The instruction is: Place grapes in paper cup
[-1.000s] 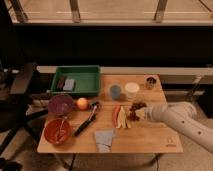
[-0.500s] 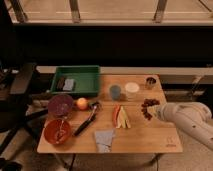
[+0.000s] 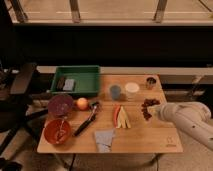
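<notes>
The grapes [image 3: 147, 108], a dark red bumpy bunch, are at the right of the wooden table [image 3: 150, 142]. My gripper [image 3: 154, 111] is at the end of the white arm that comes in from the right. It is right against the grapes, and its tip is hidden among them. The paper cup [image 3: 132, 90], white and short, stands upright behind and to the left of the grapes, a short way from the gripper.
A blue-grey cup [image 3: 115, 92] stands left of the paper cup and a small dark metal cup [image 3: 151, 82] behind right. Yellow and red strips [image 3: 120, 116], a black utensil [image 3: 86, 120], an orange [image 3: 82, 103], a purple bowl [image 3: 61, 105], a red bowl [image 3: 57, 131], a grey cloth [image 3: 104, 139] and a green tray [image 3: 77, 80] fill the left half.
The gripper has moved right and a little back, away from the yellow strips. The grapes have shifted right along with it.
</notes>
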Tool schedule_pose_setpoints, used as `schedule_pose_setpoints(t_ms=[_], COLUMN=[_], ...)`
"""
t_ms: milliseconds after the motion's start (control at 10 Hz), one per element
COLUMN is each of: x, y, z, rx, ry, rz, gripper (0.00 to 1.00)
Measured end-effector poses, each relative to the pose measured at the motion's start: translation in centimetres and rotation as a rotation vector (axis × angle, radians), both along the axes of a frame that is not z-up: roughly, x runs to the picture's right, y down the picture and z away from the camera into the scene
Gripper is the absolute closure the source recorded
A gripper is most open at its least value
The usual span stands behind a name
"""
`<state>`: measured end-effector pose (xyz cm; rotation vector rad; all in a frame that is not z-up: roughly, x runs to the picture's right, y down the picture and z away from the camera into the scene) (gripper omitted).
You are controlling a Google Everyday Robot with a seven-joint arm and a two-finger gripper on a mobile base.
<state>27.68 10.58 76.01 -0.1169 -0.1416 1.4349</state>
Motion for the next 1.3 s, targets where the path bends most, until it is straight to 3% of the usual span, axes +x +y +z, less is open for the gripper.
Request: schedule_pose_setpoints(t_ms=[400, 600, 900, 1300], x=[5.8, 7.0, 7.3, 4.3], y=[-5.4, -8.3, -11.9, -15.5], z=[1.7, 1.6, 0.5, -0.6], rx=[0.036, 0.067, 0.131, 0.204], ry=[0.093, 0.124, 0.123, 0.071], rz=[0.110, 0.139, 0.146, 0.099], gripper=[1.00, 1.00, 1.00, 1.00])
